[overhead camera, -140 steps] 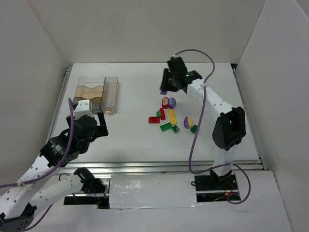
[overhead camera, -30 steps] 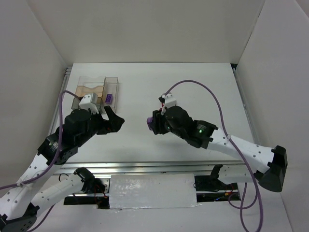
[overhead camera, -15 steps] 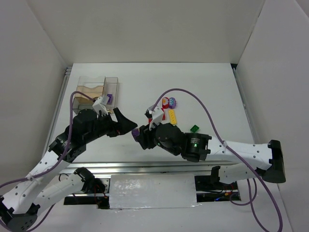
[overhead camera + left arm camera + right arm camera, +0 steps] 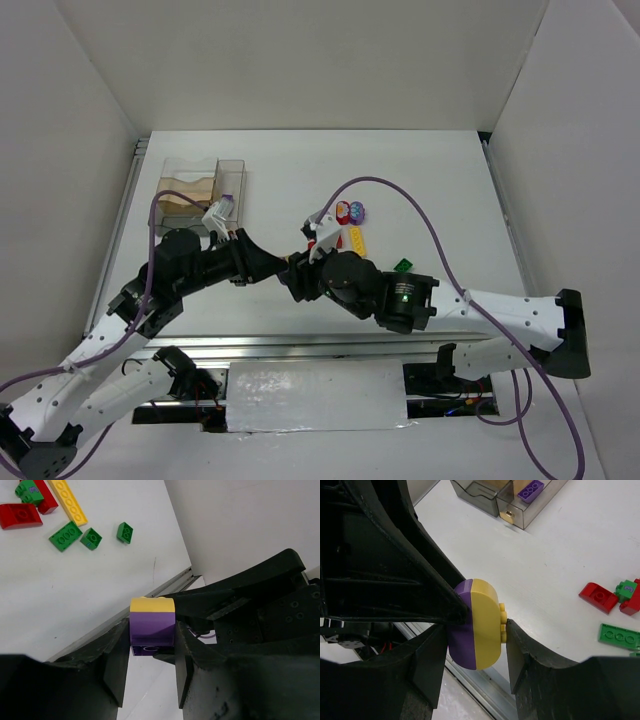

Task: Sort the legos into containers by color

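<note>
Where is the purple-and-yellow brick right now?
The purple-and-yellow brick hangs over the table near its middle, clamped between the left pincer and right pincer, left of the loose bricks in top view.

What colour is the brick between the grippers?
Half purple, half yellow brick; right wrist view shows it best.

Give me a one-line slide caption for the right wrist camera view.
Handover: right gripper holds a purple-and-yellow brick while the left gripper's finger touches its purple side.
</note>
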You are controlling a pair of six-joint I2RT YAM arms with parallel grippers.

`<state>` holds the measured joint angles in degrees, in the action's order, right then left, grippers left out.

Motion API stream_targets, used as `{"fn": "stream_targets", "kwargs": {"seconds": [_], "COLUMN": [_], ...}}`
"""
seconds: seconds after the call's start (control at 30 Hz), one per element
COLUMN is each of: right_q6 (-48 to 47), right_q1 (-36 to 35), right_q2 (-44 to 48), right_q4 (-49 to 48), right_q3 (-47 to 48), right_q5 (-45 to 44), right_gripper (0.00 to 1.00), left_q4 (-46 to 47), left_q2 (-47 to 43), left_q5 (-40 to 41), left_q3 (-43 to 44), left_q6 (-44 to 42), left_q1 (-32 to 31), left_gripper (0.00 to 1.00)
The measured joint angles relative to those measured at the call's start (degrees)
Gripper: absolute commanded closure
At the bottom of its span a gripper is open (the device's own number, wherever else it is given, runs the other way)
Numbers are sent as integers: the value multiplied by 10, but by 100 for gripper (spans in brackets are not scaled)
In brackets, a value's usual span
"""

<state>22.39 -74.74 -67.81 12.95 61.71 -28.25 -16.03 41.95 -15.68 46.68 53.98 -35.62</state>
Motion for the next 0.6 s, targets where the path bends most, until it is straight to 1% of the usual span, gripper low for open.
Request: {"fn": "stream_targets", "kwargs": {"seconds": [0.03, 0.07, 0.1, 0.13, 0.17, 0.2, 0.23, 0.33, 0.4, 0.47, 0.6], "right_q6": [-1, -2, -3, -4, -5, -3, -1, 7, 15, 22, 31], "right_q1": [0, 0, 0, 0, 1, 2, 4, 16, 39, 79, 174], "right_q2": [-1, -2, -4, -5, -5, -5, -5, 6, 29, 67, 169], "right_q4": [1, 2, 3, 4, 4, 4, -3, -30, -43, -49, -78], "right_q3": [1, 2, 3, 5, 5, 5, 5, -5, -24, -53, -130], "right_q5": [0, 0, 1, 2, 4, 11, 25, 87, 142, 194, 341], "right_gripper": [98, 96, 92, 79, 27, 12, 1, 0, 0, 0, 0], "left_q4": [4, 9, 13, 19, 21, 22, 24, 24, 21, 19, 20], "left_q2": [0, 0, -1, -2, -4, -6, -10, -22, -36, -48, -71], "left_q5": [-1, -3, -4, -6, -7, -8, -10, -8, -1, 5, -7], "left_q3": [-2, -5, -8, -12, -14, -16, -17, -17, -17, -17, -17], "left_q6": [0, -1, -2, -3, -4, -7, -12, -21, -32, -45, -83], "left_q1": [1, 2, 3, 5, 5, 6, 5, 4, 4, 4, 5], "left_gripper": [71, 75, 83, 95, 97, 100, 100, 100, 100, 100, 100]}}
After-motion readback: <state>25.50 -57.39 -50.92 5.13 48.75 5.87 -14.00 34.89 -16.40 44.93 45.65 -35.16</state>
